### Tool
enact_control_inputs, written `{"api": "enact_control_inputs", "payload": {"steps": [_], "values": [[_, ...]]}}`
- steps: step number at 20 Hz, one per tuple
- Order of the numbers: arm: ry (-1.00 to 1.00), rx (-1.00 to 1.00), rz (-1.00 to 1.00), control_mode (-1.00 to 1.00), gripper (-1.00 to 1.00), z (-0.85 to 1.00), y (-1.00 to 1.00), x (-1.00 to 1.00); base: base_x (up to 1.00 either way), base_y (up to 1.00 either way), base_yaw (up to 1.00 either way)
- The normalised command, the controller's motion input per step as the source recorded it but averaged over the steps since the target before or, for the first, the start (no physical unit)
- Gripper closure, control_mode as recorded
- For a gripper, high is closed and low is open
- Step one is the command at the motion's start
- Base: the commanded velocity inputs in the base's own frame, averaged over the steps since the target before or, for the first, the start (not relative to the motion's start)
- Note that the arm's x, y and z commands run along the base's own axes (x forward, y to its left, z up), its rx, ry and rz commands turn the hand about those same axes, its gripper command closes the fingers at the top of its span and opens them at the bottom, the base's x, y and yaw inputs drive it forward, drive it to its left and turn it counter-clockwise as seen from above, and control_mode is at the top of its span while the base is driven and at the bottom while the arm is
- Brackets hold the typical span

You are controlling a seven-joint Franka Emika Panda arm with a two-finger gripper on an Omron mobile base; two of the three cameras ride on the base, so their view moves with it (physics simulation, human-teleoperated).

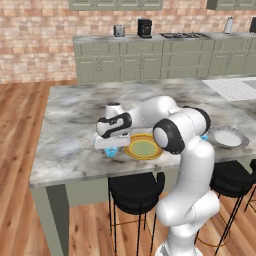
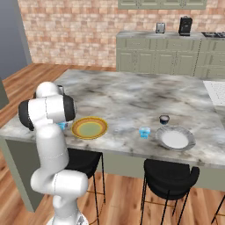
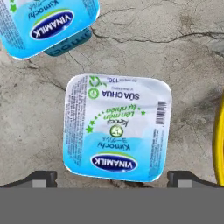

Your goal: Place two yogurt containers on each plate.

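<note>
The arm bends low over the marble bench (image 1: 70, 125), its hand hanging just beside the left edge of the yellow-rimmed plate (image 1: 143, 148). This plate, with its pale green centre, sits near the front edge of the bench and carries nothing. In the hand view the fingers (image 3: 112, 177) stand spread wide and released, one tip on each side of a yogurt container (image 3: 117, 127) that sits upright on the bench with its printed blue and white lid facing the camera. Nothing is gripped; the tips flank the cup without touching it as far as can be told. A second yogurt container (image 3: 48, 24) lies near it, farther from the fingers, at the top left of that view, partly cut by the frame. A sliver of the yellow rim shows at the right edge of the hand view, so both cups stand off the yellow-rimmed plate, on its left.

To the right of the yellow-rimmed plate, well apart, sits the grey-white plate (image 2: 175, 138), also bare. A third yogurt container (image 2: 144, 132) stands between the two plates, just beside the grey-white one. A small dark cup (image 2: 164, 119) stands just behind that plate
</note>
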Motion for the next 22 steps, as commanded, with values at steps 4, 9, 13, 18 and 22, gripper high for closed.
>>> {"api": "enact_control_inputs", "payload": {"steps": [4,9,13,18,22], "values": [[0.00,0.00,0.00,-1.00,-1.00,-0.12,0.03,0.13,0.00,0.00,0.00],[0.00,0.00,0.00,-1.00,-1.00,-0.12,0.01,0.17,0.00,0.00,0.00],[0.00,0.00,0.00,-1.00,-1.00,-0.08,0.01,0.20,0.00,0.00,0.00],[0.00,0.00,0.00,-1.00,1.00,-0.09,0.05,0.12,0.00,0.00,0.00],[0.00,0.00,0.00,-1.00,1.00,-0.07,0.12,0.06,0.00,0.00,0.00]]}}
